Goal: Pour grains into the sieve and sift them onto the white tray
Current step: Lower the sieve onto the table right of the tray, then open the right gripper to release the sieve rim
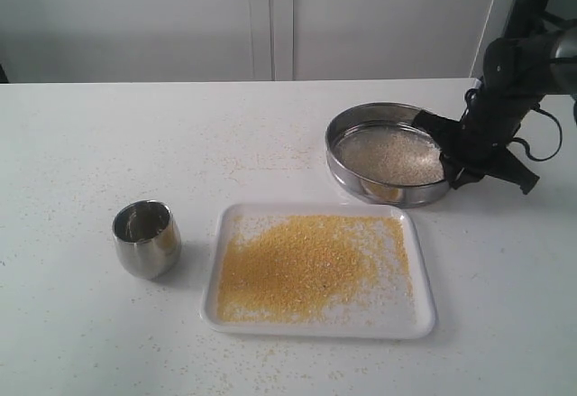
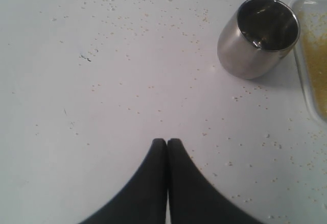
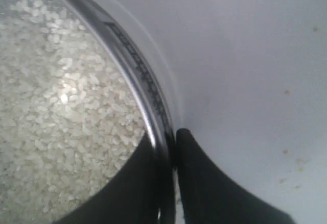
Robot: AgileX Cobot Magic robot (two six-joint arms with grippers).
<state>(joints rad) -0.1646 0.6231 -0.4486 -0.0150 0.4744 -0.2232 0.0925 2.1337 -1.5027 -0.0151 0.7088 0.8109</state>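
Jaws of the right gripper [image 3: 171, 134] clamp the wall of the sieve [image 3: 134, 76], whitish rice [image 3: 61, 112] lying just inside them and the white tray [image 1: 416, 322] of yellow granules [image 1: 297, 265] close by, while the left gripper [image 2: 167, 143], pressed together on nothing, hangs near the steel cup [image 2: 245, 50].

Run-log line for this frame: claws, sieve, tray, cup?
right claw: shut on sieve rim | sieve: holds whitish grains | white tray: yellow granules | left claw: shut, empty | cup: upright, empty
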